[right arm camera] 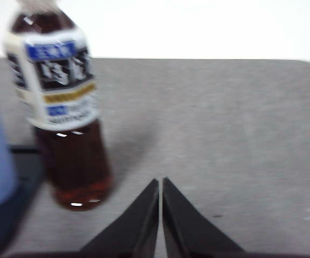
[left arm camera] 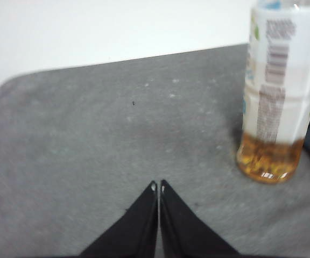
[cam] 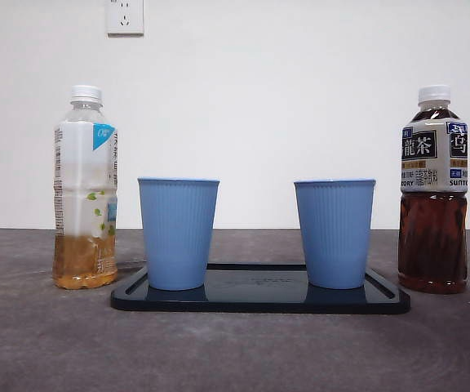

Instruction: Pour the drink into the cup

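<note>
From my seat the dark tea bottle [cam: 432, 192] stood on the table right of the tray [cam: 259, 299], nearly full, so I figured heavy and slick; I'd grab mid-label. The pale bottle [cam: 85, 189] on the left was nearly empty, light. Both cups [cam: 177, 233] sat on the tray. Left gripper [left arm camera: 158, 186] and right gripper [right arm camera: 160, 183] were pinched closed, holding nothing, each near its bottle.

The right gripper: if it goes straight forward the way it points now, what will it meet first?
Probably nothing: the right gripper, jaws shut, points across bare table. The dark tea bottle stands off to one side of that line.
</note>
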`<state>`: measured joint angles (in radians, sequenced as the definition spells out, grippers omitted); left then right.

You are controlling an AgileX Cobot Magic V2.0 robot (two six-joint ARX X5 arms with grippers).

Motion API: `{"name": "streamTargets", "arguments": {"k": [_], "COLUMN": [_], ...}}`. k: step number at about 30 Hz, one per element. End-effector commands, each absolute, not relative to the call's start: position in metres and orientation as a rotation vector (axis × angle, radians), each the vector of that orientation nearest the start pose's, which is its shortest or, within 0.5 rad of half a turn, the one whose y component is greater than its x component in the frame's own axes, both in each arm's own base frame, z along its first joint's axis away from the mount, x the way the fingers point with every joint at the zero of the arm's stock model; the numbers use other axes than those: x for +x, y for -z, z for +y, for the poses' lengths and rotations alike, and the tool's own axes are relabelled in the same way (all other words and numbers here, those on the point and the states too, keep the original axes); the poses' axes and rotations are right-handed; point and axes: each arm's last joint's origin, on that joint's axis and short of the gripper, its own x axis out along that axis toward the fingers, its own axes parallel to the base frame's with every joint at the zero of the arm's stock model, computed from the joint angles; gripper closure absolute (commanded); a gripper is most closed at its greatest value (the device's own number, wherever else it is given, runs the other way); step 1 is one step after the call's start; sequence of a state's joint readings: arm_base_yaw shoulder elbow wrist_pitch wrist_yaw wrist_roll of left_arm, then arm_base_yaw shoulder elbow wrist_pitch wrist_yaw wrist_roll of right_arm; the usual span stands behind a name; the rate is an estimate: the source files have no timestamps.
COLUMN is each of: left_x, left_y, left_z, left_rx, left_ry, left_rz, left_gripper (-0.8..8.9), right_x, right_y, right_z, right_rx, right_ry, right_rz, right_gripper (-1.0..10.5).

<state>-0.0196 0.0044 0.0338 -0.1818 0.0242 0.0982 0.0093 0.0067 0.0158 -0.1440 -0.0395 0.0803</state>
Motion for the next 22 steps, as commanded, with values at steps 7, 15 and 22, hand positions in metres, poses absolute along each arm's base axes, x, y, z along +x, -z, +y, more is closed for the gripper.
{"name": "streamTargets", "arguments": {"k": [7,15,22], "left_x": [0.095,0.089,0.076], "left_y": [-0.154,-0.184,-0.233], "left_z": [-0.002,-0.003,-0.003], "left_rx": [-0.361,-0.444,-0.434], "left_ry": [0.010,0.059,0.069], "left_rz": [0.167,0.101,0.056], "left_gripper": [8.06,8.04,8.03], "right_x": [0.096,0.090,0.077], "right_y": [-0.154,-0.186,-0.231], "right_z": [0.003,0.003,0.003], "right_rx": [0.310,0.360,0.355], "right_ry": [-0.055,-0.086,-0.102], "right_rz": [0.136,0.050,-0.053], "right_gripper": [9.4,9.4,9.4]}}
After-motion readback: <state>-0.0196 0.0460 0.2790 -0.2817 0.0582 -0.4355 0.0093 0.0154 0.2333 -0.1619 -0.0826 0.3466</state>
